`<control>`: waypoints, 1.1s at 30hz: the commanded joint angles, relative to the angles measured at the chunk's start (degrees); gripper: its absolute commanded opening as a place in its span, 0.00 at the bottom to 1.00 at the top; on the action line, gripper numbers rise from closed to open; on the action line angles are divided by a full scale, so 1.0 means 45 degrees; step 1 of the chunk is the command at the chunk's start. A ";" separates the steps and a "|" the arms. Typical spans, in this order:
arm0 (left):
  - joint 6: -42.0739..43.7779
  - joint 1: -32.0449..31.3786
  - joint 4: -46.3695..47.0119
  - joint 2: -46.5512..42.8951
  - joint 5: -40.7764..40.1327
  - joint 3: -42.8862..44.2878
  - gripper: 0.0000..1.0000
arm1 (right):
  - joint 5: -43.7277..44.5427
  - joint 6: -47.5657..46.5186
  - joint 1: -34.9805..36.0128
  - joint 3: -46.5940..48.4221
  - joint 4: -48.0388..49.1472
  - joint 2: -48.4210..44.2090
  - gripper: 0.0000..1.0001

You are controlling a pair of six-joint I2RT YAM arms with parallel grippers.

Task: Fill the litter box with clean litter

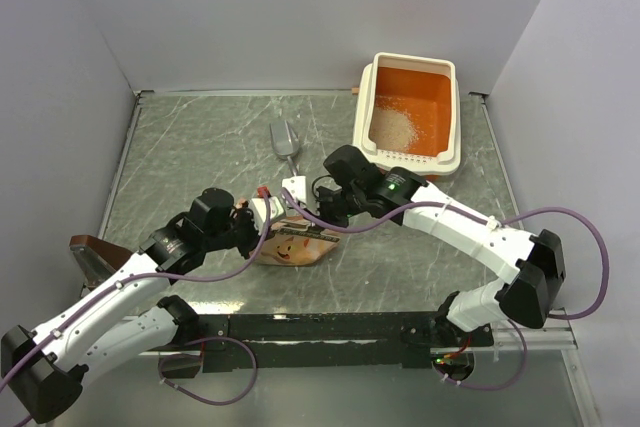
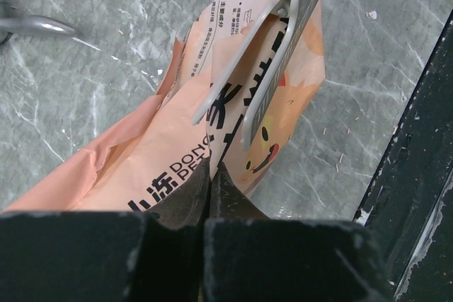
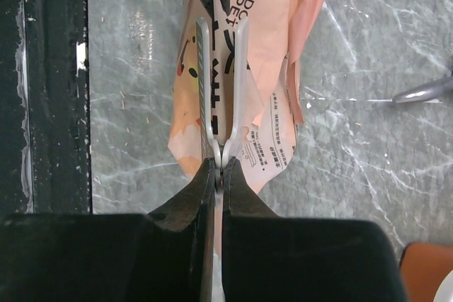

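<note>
While both claws are bunched up around the bag [image 1: 297, 247] near the middle of the counter's [image 1: 190, 147] near edge, the litter box [image 1: 412, 161] sits well apart in the far right corner, slotted end facing the arms. Litter [image 1: 392, 127] is in it as a pale heap on the left part of the orange floor.

Left claw [image 2: 210, 175] is pinched tight on a fold of the bag, no gap between the fingers. Right claw [image 3: 219, 167] is clamped on the joined end of a pale two-prong clip [image 3: 238, 83], and the prongs straddle the bag's crumpled top from the opposite side. So the bag is boxed in by both arms, cartoon face showing from above.

Grey scoop [image 1: 286, 142] lies on the counter just beyond the claws, off to the left of the box. Brown thing [image 1: 92, 252] pokes in at the left edge, can't tell what it is. Black rail [image 1: 320, 327] runs along the near edge, close to the bag.
</note>
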 commanded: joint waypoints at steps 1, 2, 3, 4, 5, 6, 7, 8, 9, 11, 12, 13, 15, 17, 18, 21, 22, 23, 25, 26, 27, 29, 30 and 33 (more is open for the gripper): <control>-0.0260 -0.0010 0.1722 -0.0597 0.0042 0.0546 0.01 | 0.0452 -0.0041 0.0111 0.0094 -0.0379 0.0297 0.00; -0.0279 -0.0010 0.1702 -0.0577 0.0061 0.0566 0.01 | 0.0393 -0.0021 0.0130 0.0055 -0.0223 0.0394 0.00; -0.0260 -0.0010 0.1702 -0.0558 0.0042 0.0566 0.01 | 0.0315 0.0057 0.0150 -0.0003 -0.0105 0.0434 0.00; -0.0279 -0.0010 0.1702 -0.0577 0.0042 0.0566 0.01 | 0.0160 0.0077 0.0169 -0.0081 0.0089 0.0511 0.00; -0.0260 -0.0010 0.1741 -0.0558 0.0042 0.0566 0.01 | 0.0139 0.0115 0.0208 -0.0121 0.0188 0.0628 0.00; -0.0298 -0.0010 0.1741 -0.0558 0.0003 0.0546 0.01 | 0.0120 0.0155 0.0305 -0.0160 0.0247 0.0726 0.00; -0.0279 -0.0010 0.1741 -0.0596 -0.0036 0.0546 0.01 | 0.0100 0.0174 0.0326 -0.0160 0.0286 0.0843 0.00; -0.0279 -0.0010 0.1760 -0.0597 -0.0017 0.0546 0.01 | 0.0119 0.0213 0.0403 -0.0160 0.0345 0.0999 0.00; -0.0279 -0.0010 0.1780 -0.0577 0.0003 0.0508 0.01 | 0.0081 0.0291 0.0481 -0.0160 0.0442 0.1078 0.00; -0.0299 -0.0010 0.1780 -0.0538 -0.0055 0.0527 0.01 | 0.0022 0.0350 0.0521 -0.0277 0.0850 0.1253 0.00; -0.0279 -0.0010 0.1761 -0.0500 -0.0056 0.0546 0.01 | 0.0022 0.0466 0.0540 -0.0336 0.0950 0.1293 0.00; -0.0279 -0.0010 0.1760 -0.0499 -0.0075 0.0566 0.01 | -0.0017 0.0487 0.0599 -0.0394 0.1047 0.1332 0.00; -0.0299 -0.0010 0.1780 -0.0480 -0.0036 0.0527 0.01 | 0.0022 0.0623 0.0638 -0.0434 0.1341 0.1449 0.00; -0.0260 -0.0010 0.1780 -0.0460 -0.0055 0.0546 0.01 | 0.0060 0.0720 0.0736 -0.0434 0.1399 0.1605 0.00; -0.0260 0.0010 0.1780 -0.0460 -0.0075 0.0546 0.01 | 0.0157 0.0741 0.0775 -0.0395 0.1419 0.1644 0.00; -0.0260 -0.0010 0.1780 -0.0421 -0.0075 0.0566 0.01 | 0.0275 0.0819 0.1048 -0.0278 0.1438 0.1840 0.00; -0.0279 -0.0010 0.1819 -0.0402 -0.0075 0.0566 0.01 | 0.0237 0.0800 0.1106 -0.0258 0.1458 0.1860 0.00; -0.0279 0.0010 0.1800 -0.0382 -0.0095 0.0546 0.01 | 0.0256 0.0857 0.1242 -0.0277 0.1497 0.1840 0.00; -0.0279 -0.0010 0.1780 -0.0382 -0.0095 0.0566 0.01 | 0.0101 0.0897 0.1263 -0.0355 0.1653 0.1801 0.04; -0.0279 -0.0010 0.1799 -0.0382 -0.0114 0.0585 0.01 | 0.0061 0.0994 0.1283 -0.0394 0.1731 0.1762 0.09; -0.0279 -0.0010 0.1800 -0.0382 -0.0095 0.0566 0.01 | 0.0041 0.1033 0.1302 -0.0453 0.1751 0.1743 0.11; -0.0279 -0.0010 0.1800 -0.0382 -0.0095 0.0546 0.01 | -0.0153 0.1092 0.1341 -0.0550 0.1829 0.1607 0.20; -0.0279 -0.0010 0.1800 -0.0382 -0.0095 0.0585 0.01 | -0.0154 0.1131 0.1380 -0.0590 0.1887 0.1548 0.23; -0.0279 -0.0010 0.1780 -0.0362 -0.0095 0.0566 0.01 | -0.0251 0.1229 0.1381 -0.0882 0.2103 0.1352 0.34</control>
